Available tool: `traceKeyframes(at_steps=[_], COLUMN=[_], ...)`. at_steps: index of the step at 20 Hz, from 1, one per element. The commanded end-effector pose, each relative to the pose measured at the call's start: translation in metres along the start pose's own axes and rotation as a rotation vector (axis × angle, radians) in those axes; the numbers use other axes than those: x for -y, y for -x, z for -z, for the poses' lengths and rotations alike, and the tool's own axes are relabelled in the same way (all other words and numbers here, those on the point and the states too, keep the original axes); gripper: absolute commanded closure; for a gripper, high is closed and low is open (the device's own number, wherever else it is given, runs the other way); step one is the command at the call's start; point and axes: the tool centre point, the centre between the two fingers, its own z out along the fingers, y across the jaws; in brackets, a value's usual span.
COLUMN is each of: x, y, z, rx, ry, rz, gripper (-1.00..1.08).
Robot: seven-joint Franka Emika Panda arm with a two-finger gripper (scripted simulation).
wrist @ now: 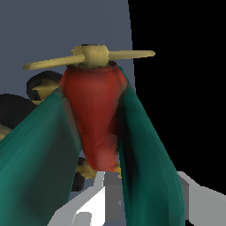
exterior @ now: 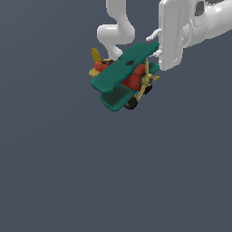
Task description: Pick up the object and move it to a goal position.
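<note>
The gripper [exterior: 156,56] is seen in the exterior view as a white block at the end of the arm [exterior: 213,20], with the toy plane [exterior: 126,77] held at its left side. Its fingers are mostly hidden behind the wing tips, so how wide the gripper stands cannot be read exactly; it is judged to be closed on the plane, since nothing else is seen to support the toy. In the wrist view, pale grey finger surfaces [wrist: 108,198] are seen just below the red body [wrist: 95,119], flanked by the two teal wings [wrist: 39,154], with the yellow propeller [wrist: 90,55] at the far end and a black wheel [wrist: 42,86] beside it. The plane is held tilted, nose toward the exterior view's right, its yellow tail [exterior: 96,56] pointing away from the gripper. A plain dark grey surface [exterior: 68,181] fills the rest of the exterior view; whether it is a bench or floor cannot be told, and no goal marker is visible. The carrying step appears to be in hand: the pick seems done, the placement not yet. The next move is judged to call for a steady transfer toward the goal, with the grip kept firm, since a hold on thin wing edges could slip or let the toy rotate.
</note>
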Motion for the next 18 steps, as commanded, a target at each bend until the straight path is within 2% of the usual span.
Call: traceKeyframes(at_steps=[1,9,18], x=[-0.011,-0.014,-0.041], y=[-0.001,-0.003,-0.014], z=[0.004,0.005,0.005], rx=[-0.002,-0.001,0.000], ry=[0.002,-0.001,0.001], rz=[-0.003,-0.001,-0.002], gripper=[1.08,1.08,1.08])
